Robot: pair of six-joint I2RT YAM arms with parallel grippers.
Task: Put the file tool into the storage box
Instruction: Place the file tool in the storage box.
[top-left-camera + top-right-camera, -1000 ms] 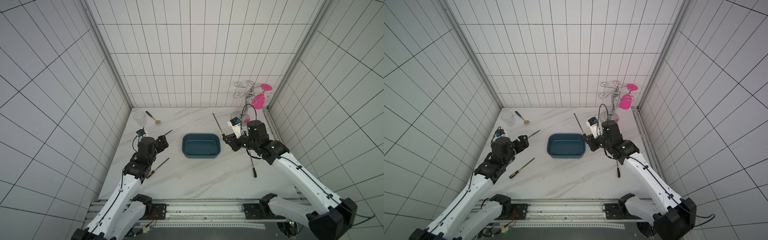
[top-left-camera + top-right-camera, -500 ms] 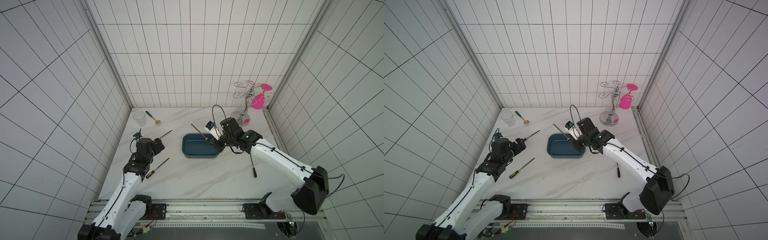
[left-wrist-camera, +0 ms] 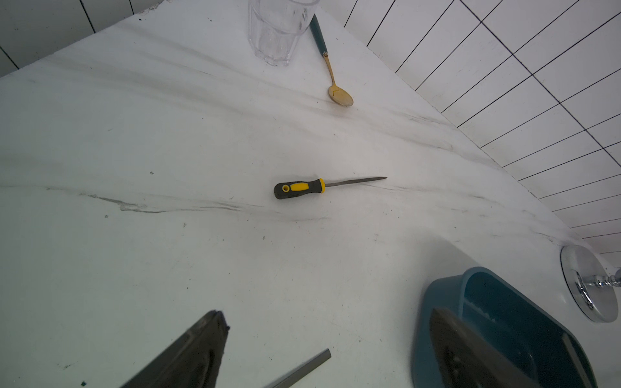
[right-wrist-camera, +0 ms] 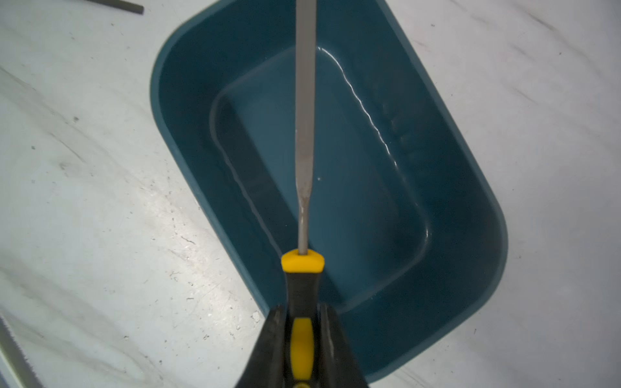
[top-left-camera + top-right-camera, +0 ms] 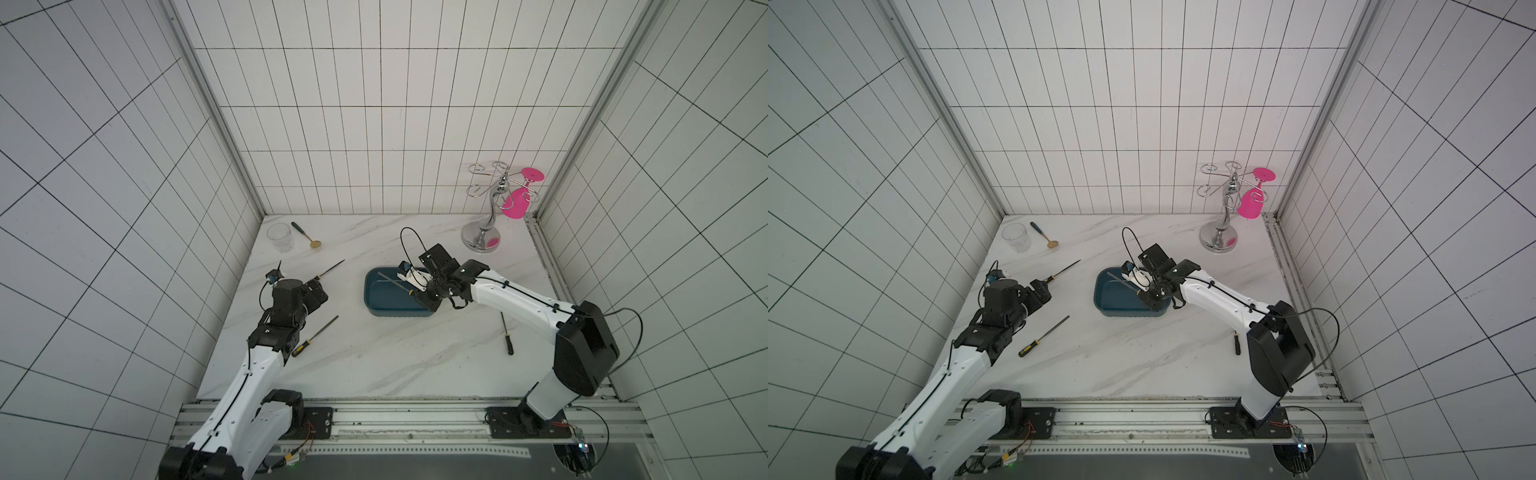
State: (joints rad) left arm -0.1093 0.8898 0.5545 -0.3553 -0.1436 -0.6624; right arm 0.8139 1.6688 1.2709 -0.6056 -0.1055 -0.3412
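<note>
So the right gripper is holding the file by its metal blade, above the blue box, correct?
No. The right gripper holds the file by its black-and-yellow handle, not the metal blade, above the blue box. The right wrist view shows it.

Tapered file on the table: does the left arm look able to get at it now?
Probably yes: its open, empty fingers face the tapered file, lying alone on bare table ahead.

2 white arms (image 5: pixel 517 301), blk joints, blk cables, dark wedge fingers (image 4: pixel 268 346)
</note>
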